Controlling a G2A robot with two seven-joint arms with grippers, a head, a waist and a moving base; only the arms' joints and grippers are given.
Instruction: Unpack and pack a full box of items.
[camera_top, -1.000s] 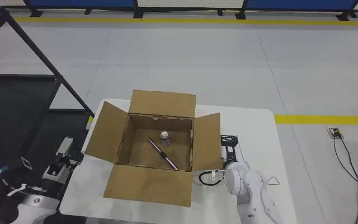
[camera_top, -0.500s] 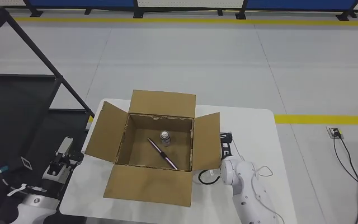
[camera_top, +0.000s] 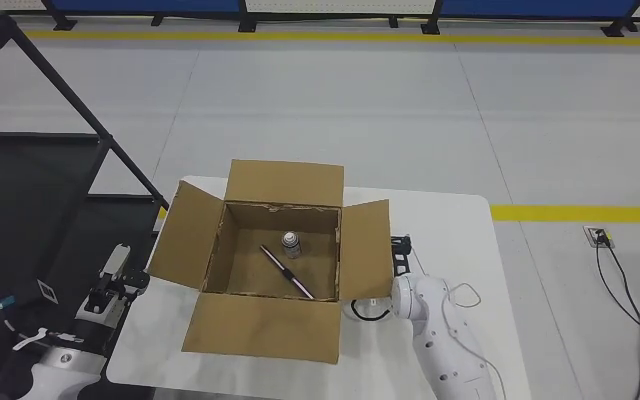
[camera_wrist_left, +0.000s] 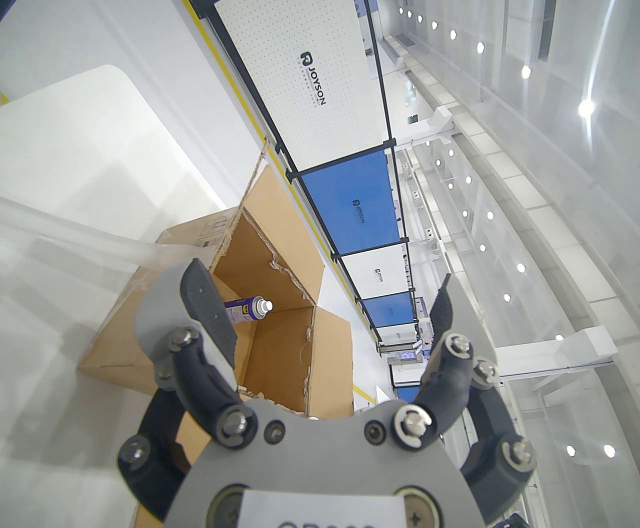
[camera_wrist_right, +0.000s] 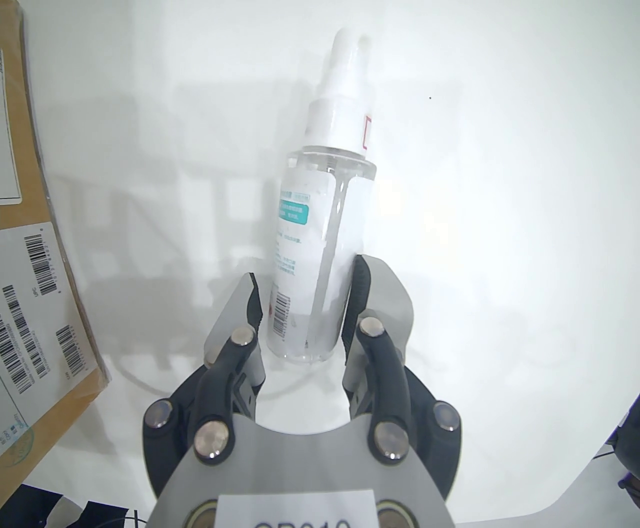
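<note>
Beside box (camera_top: 262, 337) on bench (camera_top: 445, 225), R claw (camera_wrist_right: 306, 277) is closing on bottle (camera_wrist_right: 320, 200). L claw (camera_wrist_left: 320, 280): jaws apart, empty. Step: prob. pack. Next: grip bottle, lift it and move it to box.

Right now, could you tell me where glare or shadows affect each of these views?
Left wrist view: ceiling lamps flare, one with a streak, and straight edges bow. Right wrist view: the white table glows, with faint shadows beside the spray bottle. Top view: even light, slight shade inside the box.
</note>
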